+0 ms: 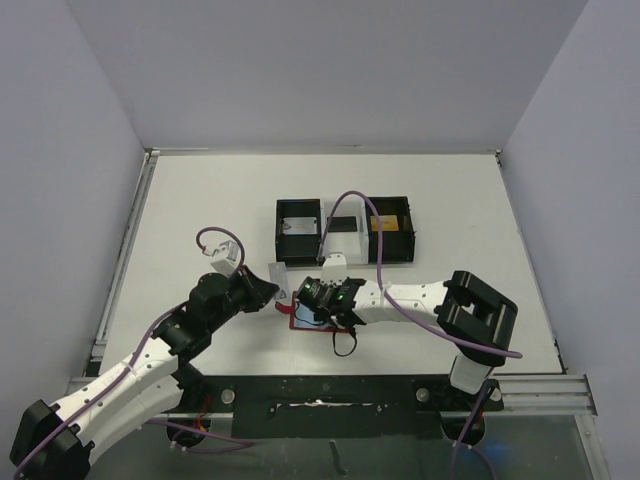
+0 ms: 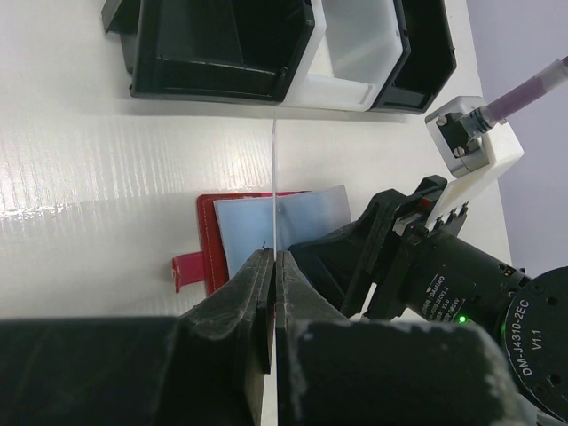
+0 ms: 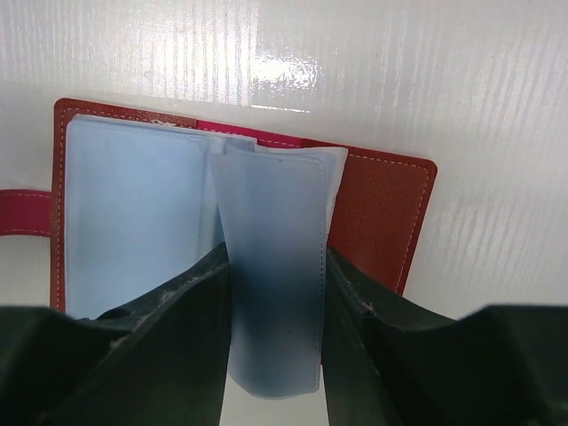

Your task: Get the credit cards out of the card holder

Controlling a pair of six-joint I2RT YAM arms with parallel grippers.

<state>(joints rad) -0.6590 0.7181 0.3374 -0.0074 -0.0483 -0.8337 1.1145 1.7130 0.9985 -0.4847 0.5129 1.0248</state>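
- Near the table's middle, your holder (image 3: 382, 213) lay open and flat, with the red cover down, the pale-blue lining (image 3: 133, 222) up and the tab (image 3: 22, 222) out to one side.
- Your left gripper (image 2: 275, 262) was clamped tight on a card (image 1: 278, 277). The left wrist view showed it edge-on, as a thin line rising from the fingertips (image 2: 257, 275). It hung just beside the holder, clear of the pockets.
- Your right gripper (image 3: 277, 257) sat over the holder with its jaws a moderate way apart. One sleeve (image 3: 275, 337) stood up between them, touching both fingers (image 3: 177, 328). I could not tell whether it was pinching that sleeve or only bracketing it while steadying the holder.
- Beyond the holder stood the tray (image 1: 279, 240), and each of its three bins seemed to hold something flat already.
- I judged you were mid-extraction: one card was out and in hand but not yet put down.
- Your next move called for carrying the card to a resting place, probably the tray, while keeping it clear of the right gripper. After releasing it you needed to check the other sleeves, since these views showed no further card in the holder.
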